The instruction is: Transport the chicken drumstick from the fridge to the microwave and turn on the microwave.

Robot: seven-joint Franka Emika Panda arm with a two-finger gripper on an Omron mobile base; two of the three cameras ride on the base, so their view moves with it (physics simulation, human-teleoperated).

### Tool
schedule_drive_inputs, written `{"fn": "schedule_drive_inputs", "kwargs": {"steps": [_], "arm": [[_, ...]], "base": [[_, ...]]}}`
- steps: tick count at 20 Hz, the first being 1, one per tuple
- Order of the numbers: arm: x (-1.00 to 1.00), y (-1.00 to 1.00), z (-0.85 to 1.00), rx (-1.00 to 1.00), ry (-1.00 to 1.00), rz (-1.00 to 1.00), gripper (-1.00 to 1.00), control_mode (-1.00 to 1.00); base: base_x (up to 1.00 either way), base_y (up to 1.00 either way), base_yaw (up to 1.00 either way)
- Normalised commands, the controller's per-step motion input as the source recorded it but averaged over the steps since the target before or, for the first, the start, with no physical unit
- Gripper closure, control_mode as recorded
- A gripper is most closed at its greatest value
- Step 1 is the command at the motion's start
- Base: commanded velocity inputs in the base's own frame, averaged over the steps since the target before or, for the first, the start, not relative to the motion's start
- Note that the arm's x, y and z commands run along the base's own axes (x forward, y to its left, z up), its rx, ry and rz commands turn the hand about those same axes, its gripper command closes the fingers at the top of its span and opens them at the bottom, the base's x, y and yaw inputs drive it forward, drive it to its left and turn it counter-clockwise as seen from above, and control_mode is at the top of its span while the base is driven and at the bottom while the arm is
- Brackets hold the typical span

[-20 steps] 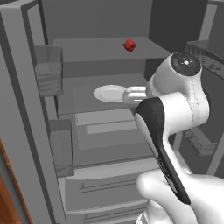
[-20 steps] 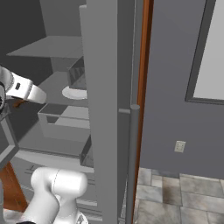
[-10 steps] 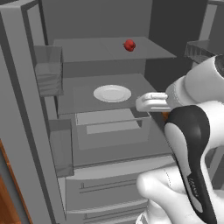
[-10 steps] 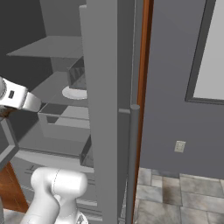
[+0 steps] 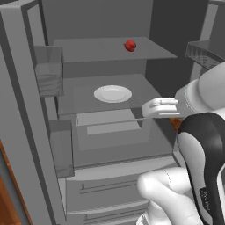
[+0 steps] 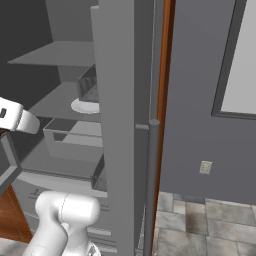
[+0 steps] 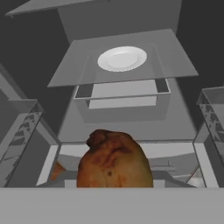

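Fridge (image 5: 110,132) interior fills frame; empty plate (image 5: 113,93) sits at center. Gripper (image 5: 176,119), clamped on the drumstick (image 7: 114,160) at lower center of hand view, has withdrawn toward right edge. Pickup complete; microwave transfer comes next.

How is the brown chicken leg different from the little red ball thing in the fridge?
The chicken drumstick is golden-brown and lumpy; the red round item is bright red and smooth. The drumstick is held in the tool, out in front of the shelves; the red item sits on the fridge's top shelf. The drumstick looks bigger, but it is nearer the camera.
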Motion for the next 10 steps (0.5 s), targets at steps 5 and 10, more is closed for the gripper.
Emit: {"fn": "schedule_drive_inputs", "kwargs": {"steps": [5, 10], "arm": [[0.00, 0.00, 0.00, 0.00, 0.00, 0.00, 1.00, -1.00], [0.00, 0.00, 0.00, 0.00, 0.00, 0.00, 1.00, -1.00]], "base": [[0.00, 0.00, 0.00], [0.00, 0.00, 0.00]]}}
